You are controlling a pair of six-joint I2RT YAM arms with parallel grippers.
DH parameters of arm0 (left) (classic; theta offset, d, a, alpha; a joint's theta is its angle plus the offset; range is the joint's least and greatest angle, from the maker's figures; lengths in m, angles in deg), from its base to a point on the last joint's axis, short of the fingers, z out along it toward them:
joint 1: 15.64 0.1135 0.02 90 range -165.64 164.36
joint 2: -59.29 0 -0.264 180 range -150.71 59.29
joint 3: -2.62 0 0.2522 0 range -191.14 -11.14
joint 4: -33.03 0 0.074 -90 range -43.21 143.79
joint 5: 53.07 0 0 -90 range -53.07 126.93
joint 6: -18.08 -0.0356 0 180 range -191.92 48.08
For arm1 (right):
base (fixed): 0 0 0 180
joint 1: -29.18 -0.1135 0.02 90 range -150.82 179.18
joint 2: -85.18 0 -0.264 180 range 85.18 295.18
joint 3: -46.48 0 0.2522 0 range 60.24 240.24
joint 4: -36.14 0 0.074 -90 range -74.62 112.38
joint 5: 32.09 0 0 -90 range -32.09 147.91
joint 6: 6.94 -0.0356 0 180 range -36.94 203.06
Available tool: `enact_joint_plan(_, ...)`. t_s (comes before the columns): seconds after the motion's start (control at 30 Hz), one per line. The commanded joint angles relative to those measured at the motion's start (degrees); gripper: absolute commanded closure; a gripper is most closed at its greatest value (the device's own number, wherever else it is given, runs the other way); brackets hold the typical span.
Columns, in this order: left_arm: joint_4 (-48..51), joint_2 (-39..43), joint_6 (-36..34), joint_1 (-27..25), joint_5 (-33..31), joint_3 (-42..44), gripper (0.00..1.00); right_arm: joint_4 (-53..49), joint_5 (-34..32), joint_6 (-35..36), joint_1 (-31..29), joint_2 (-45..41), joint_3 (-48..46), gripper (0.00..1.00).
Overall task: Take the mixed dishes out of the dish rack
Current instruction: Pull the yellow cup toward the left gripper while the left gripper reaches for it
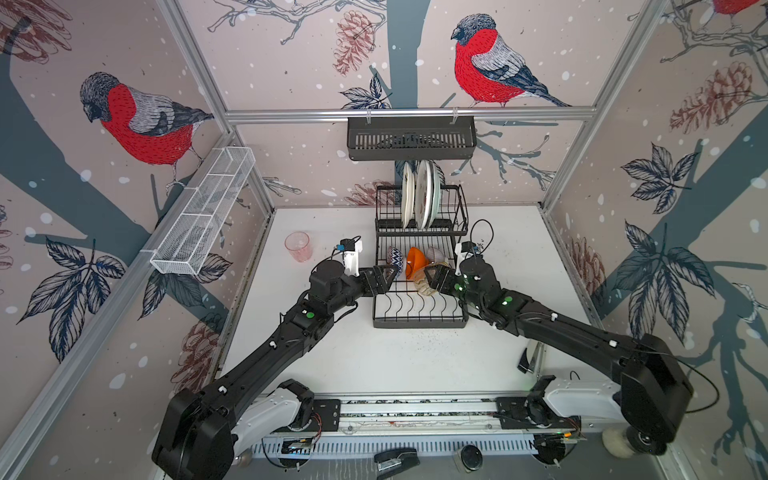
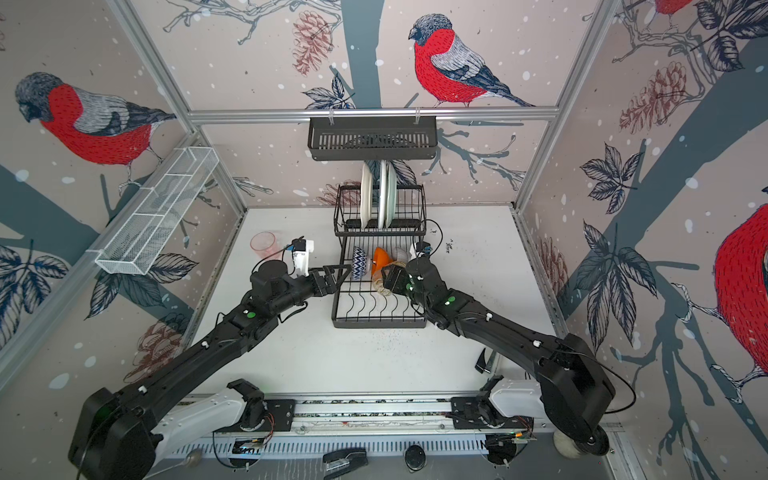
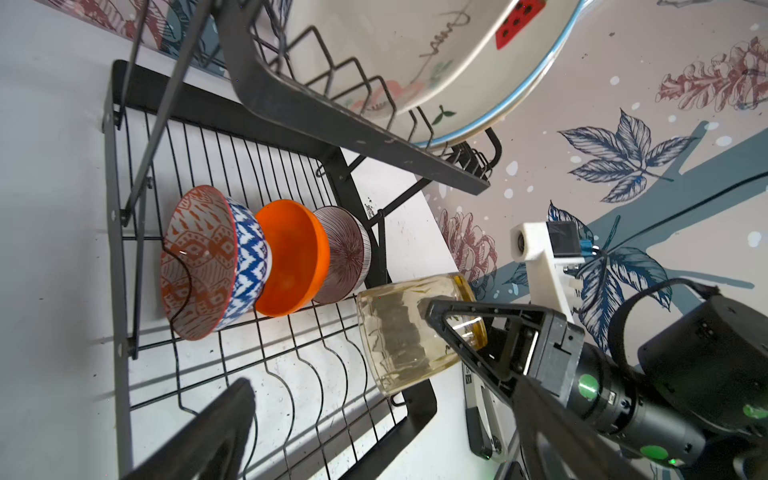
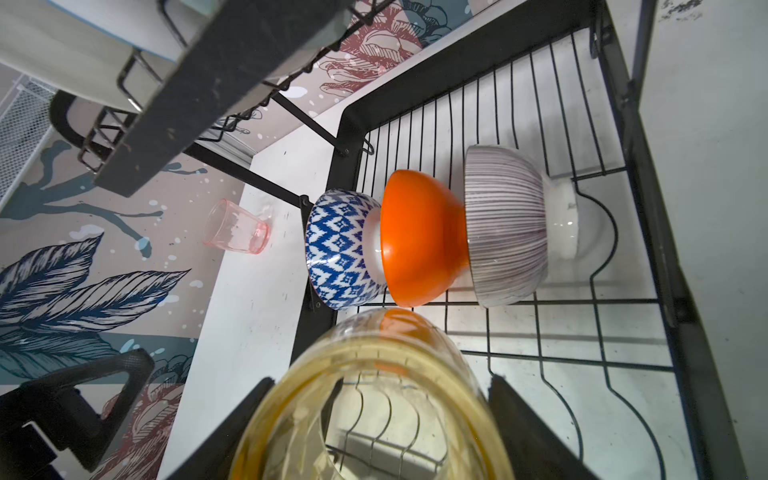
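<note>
right hand [image 1: 430, 278] grips a ribbed amber glass tumbler [image 4: 374, 407] at the black wire dish rack [image 1: 419, 321]; left hand [image 1: 388, 277] gapes wide.

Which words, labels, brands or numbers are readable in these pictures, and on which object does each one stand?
No text can be read with certainty.
Patterned plate in the upper basket: one cursive word beside a red picture, seen turned over; not legible.
Green round stickers on the arms: blank, no writing.
Bowls, tumblers, rack: patterns only, no words or numbers.
</note>
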Motion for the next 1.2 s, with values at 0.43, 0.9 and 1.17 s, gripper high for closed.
enact_joint_plan(0.43, -9.6, -4.4, 1.1, -3.6, 0.3, -0.4, 0.03, 8.7, 4.0, -2.9, 1.8, -3.8, -2.7, 0.36)
enact_joint_plan(0.9, -19.9, -10.6, 6.9, -5.2, 5.2, 0.5, 0.03, 13.5, 8.8, -5.9, 3.8, -4.7, -4.6, 0.36)
enact_joint_plan(1.17, -26.6, -14.1, 10.7, -6.9, 6.5, 1.0, 0.03, 17.3, 11.7, -7.7, 4.6, -5.1, -5.6, 0.36)
